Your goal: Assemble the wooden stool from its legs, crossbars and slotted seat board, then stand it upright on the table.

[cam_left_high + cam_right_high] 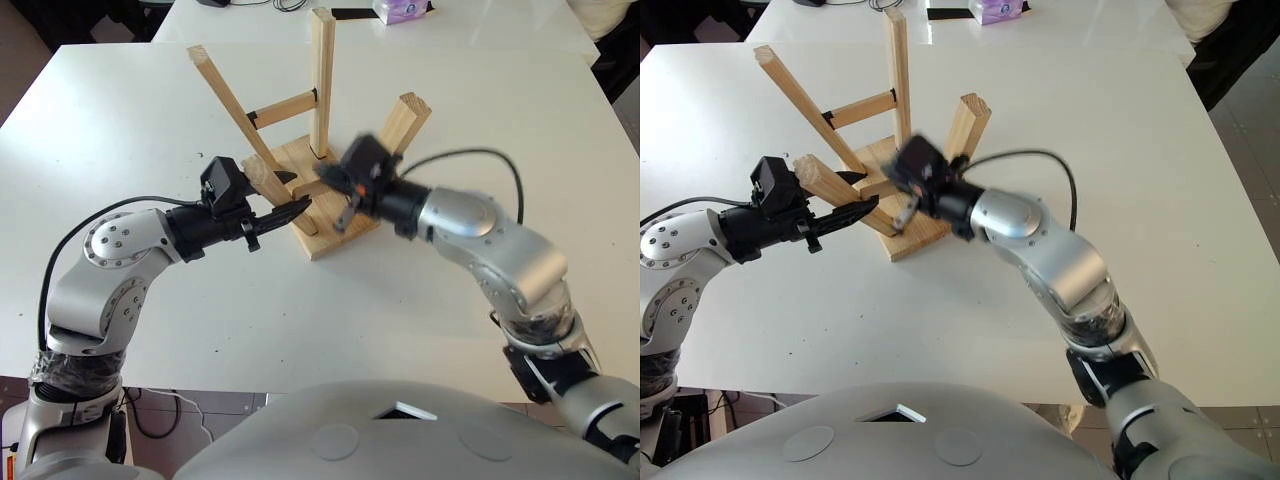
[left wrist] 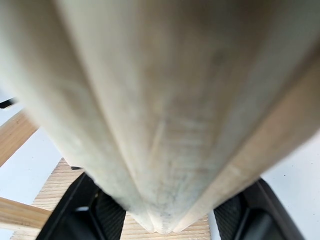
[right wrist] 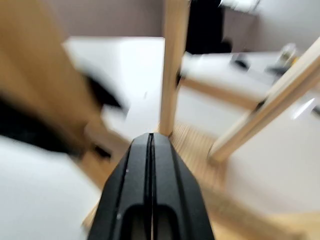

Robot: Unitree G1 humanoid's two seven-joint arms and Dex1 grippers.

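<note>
Clamping 1 leg [image 1: 263, 178] of 4, L jaws; R jaws together over 1 seat board [image 1: 322, 245].

White table [image 1: 500, 120]; seat board [image 1: 325, 242] flat on it.

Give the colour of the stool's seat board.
The seat board is pale, unpainted natural wood; the left eye view shows it best.
</note>
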